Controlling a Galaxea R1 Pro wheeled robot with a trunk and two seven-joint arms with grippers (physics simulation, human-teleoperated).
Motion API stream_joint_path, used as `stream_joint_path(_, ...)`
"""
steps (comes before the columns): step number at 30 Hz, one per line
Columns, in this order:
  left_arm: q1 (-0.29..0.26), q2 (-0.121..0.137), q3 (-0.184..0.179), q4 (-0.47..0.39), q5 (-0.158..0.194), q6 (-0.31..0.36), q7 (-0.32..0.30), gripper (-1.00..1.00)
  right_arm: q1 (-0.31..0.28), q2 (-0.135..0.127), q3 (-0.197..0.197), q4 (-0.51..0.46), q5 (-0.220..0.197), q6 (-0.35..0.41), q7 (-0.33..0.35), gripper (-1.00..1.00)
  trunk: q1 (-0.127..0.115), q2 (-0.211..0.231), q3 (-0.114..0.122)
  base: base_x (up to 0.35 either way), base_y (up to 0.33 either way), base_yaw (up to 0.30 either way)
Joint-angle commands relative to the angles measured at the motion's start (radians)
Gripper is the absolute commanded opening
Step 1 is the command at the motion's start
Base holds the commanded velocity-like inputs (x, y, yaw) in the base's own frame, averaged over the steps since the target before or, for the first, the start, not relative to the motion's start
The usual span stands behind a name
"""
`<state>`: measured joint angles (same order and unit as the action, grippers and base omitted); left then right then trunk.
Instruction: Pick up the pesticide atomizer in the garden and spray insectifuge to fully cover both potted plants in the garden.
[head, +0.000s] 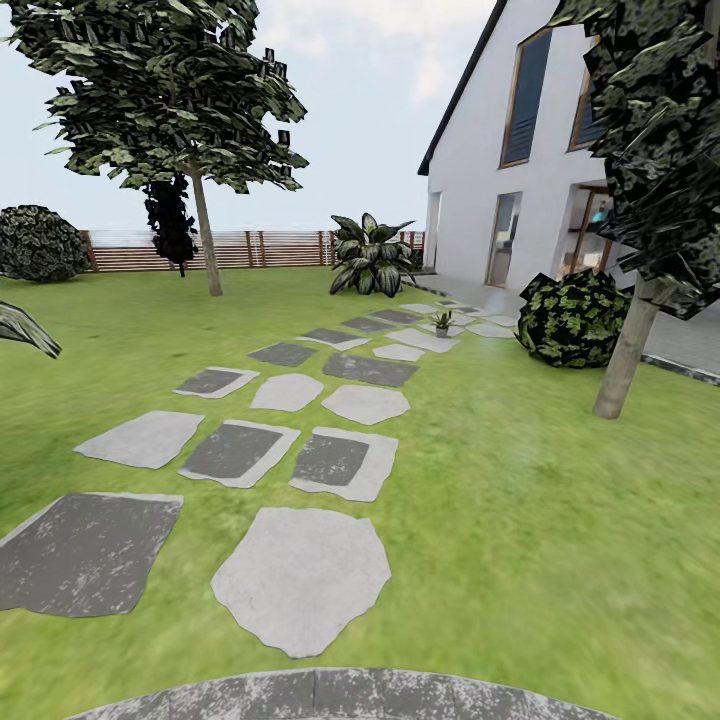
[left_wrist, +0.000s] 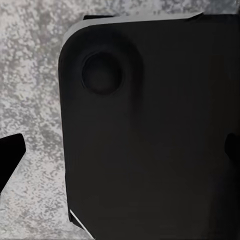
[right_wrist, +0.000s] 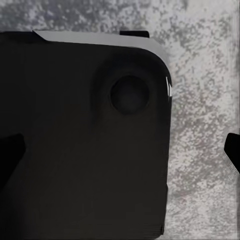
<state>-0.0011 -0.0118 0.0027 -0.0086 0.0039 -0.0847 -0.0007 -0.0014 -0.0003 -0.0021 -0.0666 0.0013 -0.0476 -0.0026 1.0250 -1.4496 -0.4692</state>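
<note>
one potted plant upright on far stepping stones, green lawn around.

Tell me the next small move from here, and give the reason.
Probably drive forward along the stepping stones toward the potted plant, which sits far up the path near the house. Both wrist views look down at the robot's dark base on grey paving, so nothing is within reach yet.

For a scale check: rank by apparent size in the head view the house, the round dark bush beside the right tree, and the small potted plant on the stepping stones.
1. The house, largest.
2. The round dark bush.
3. The small potted plant, smallest.

The plant stands farther along the path than the bush, so distance shrinks it somewhat.
</note>
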Motion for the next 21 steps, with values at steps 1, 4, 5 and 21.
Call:
stream_joint_path(1, 0.000, -0.001, 0.000, -0.004, -0.001, -0.008, 0.000, 1.00, 0.000, -0.002, -0.001, -0.001, 0.000, -0.008, 0.000, 1.00, 0.000, 0.000, -0.001, 0.000, 0.000, 0.000)
stream_joint_path(4, -0.001, -0.001, -0.003, -0.018, -0.005, -0.025, -0.001, 1.00, 0.000, -0.008, -0.003, -0.003, 0.000, -0.025, 0.000, 1.00, 0.000, 0.000, -0.001, 0.000, 0.000, 0.000)
stream_joint_path(5, -0.001, 0.001, -0.004, -0.024, -0.006, -0.031, -0.002, 1.00, 0.000, -0.011, -0.003, -0.006, -0.001, -0.031, 0.000, 1.00, 0.000, 0.000, -0.001, 0.000, 0.000, 0.000)
stream_joint_path(21, -0.031, 0.013, -0.005, -0.227, -0.010, -0.113, -0.002, 1.00, -0.001, -0.045, -0.006, -0.319, -0.001, -0.152, 0.000, 1.00, 0.000, 0.000, -0.001, 0.000, 0.000, 0.000)
